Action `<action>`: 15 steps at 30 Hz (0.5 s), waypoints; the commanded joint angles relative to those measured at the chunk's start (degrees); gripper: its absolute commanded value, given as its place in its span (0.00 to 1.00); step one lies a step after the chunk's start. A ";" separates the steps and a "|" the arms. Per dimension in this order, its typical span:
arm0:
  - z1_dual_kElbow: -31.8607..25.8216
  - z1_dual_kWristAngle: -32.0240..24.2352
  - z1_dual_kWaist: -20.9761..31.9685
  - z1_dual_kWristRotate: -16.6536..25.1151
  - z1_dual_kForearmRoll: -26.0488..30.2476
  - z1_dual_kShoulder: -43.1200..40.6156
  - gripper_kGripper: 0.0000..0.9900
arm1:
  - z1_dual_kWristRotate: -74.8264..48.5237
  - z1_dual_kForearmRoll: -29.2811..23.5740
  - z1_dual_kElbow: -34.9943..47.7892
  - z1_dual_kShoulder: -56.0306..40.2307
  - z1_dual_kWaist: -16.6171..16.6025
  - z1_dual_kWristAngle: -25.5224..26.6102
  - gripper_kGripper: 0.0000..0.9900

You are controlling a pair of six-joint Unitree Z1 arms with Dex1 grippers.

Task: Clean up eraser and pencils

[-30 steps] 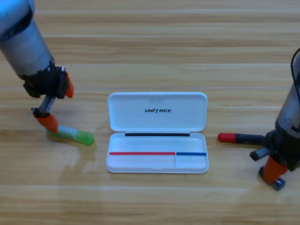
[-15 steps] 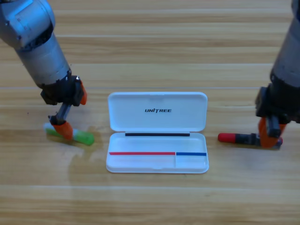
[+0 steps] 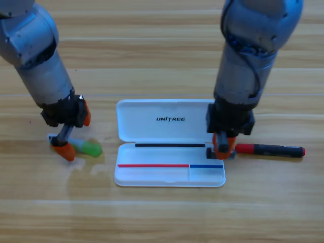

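Observation:
The green pencil (image 3: 87, 148) lies on the table left of the white case (image 3: 169, 132). My left gripper (image 3: 75, 134) stands open over its pale end, and the lower orange jaw covers that end. The black pencil (image 3: 273, 150) with a red end lies right of the case. My right gripper (image 3: 221, 148) points down at the right end of the case's tray, just left of the red tip. A small dark block, the eraser (image 3: 209, 151), shows at the jaws, which are closed on it.
The case lies open with its lid flat toward the back. The right arm (image 3: 248, 55) stands tall over the table behind the case's right side. The left arm (image 3: 35, 55) comes in from the upper left.
The right arm swung from the right edge leftward over the black pencil to the case's right end, carrying the small dark block. The left gripper came down toward the green pencil.

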 commanded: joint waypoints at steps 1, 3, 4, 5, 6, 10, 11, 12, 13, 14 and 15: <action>2.40 0.98 -0.48 0.18 -1.60 1.45 0.90 | -0.77 0.60 -2.42 6.02 1.57 1.05 0.00; 2.92 1.42 -0.48 0.18 -2.13 1.27 0.88 | -0.77 0.60 -3.29 6.81 1.57 1.05 0.00; 3.10 1.60 -0.48 0.27 -2.39 1.27 0.88 | -0.77 0.60 -3.65 7.16 1.57 1.05 0.00; 3.45 1.68 -0.39 0.27 -2.83 1.19 0.87 | -0.77 0.60 -4.00 7.42 1.57 1.05 0.00; 3.71 1.77 -0.31 0.36 -3.27 1.10 0.86 | -0.77 0.60 -4.26 7.69 1.65 1.14 0.00; 4.15 2.04 0.05 0.62 -3.89 1.01 0.84 | -0.77 0.60 -4.79 8.39 1.74 1.31 0.00; 4.33 2.12 0.13 0.62 -4.24 1.01 0.82 | -0.77 0.60 -4.79 8.48 1.74 1.31 0.00; 4.51 2.21 0.13 0.62 -4.50 1.01 0.82 | -0.77 0.60 -4.79 8.57 1.83 1.40 0.00; 4.51 2.30 0.22 0.62 -4.59 1.19 0.80 | -0.77 0.60 -4.70 8.57 1.83 1.49 0.00; 4.51 2.39 0.22 0.62 -4.68 1.27 0.79 | -0.77 0.60 -4.44 8.48 2.00 1.58 0.00; 4.59 2.39 0.31 0.62 -4.77 1.36 0.77 | -0.77 0.60 -4.26 8.39 2.18 1.58 0.00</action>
